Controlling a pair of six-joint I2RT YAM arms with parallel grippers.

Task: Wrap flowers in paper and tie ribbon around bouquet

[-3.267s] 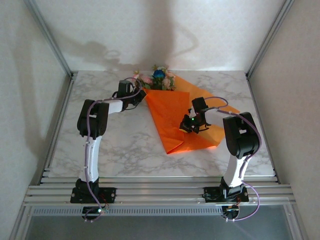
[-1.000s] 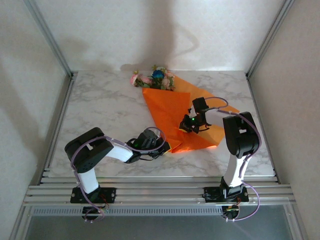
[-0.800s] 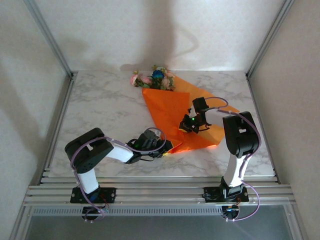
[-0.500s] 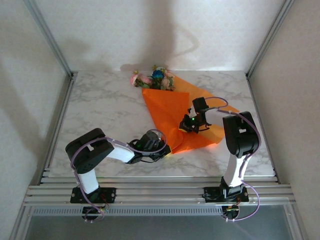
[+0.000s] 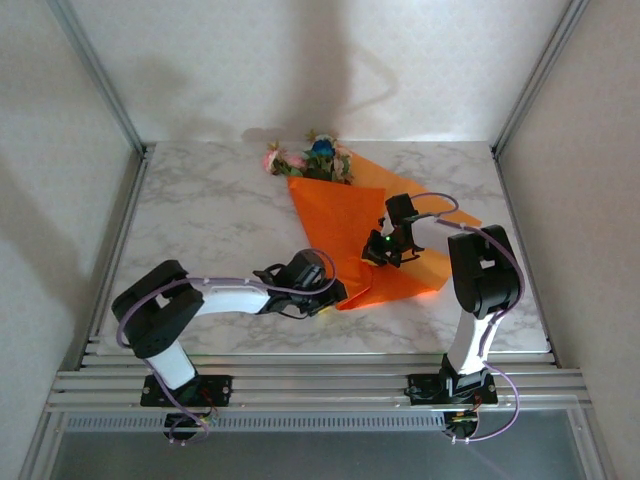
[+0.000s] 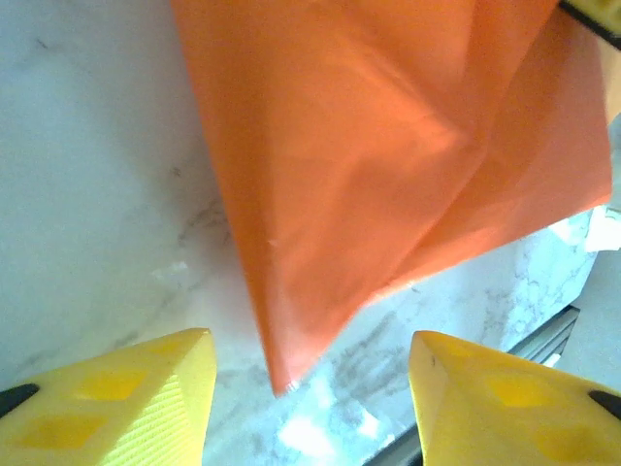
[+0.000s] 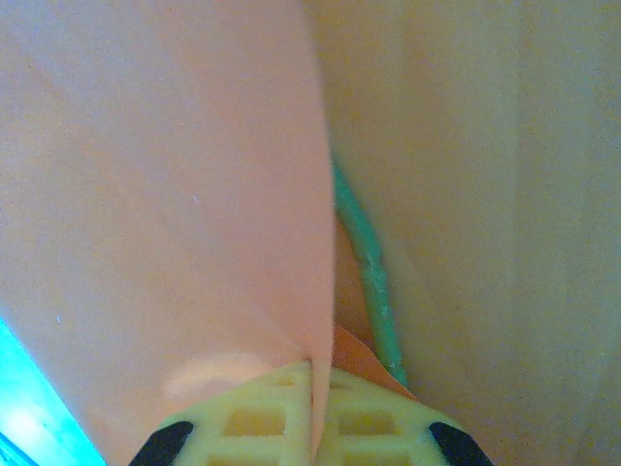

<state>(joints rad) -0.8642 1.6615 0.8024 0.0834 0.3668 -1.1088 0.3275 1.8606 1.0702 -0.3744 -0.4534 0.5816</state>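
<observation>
Your left gripper [image 6: 309,361] stood part-open, near corner of the paper [image 5: 340,220] loose between its jaws. Your right gripper [image 7: 315,432] was clamped on a paper fold mid-sheet. Flowers [image 5: 312,160] lay at its far end.

Left gripper [image 6: 310,383] low, jaws parted, right gripper [image 7: 315,413] forward, jaws seemingly pressed together
</observation>
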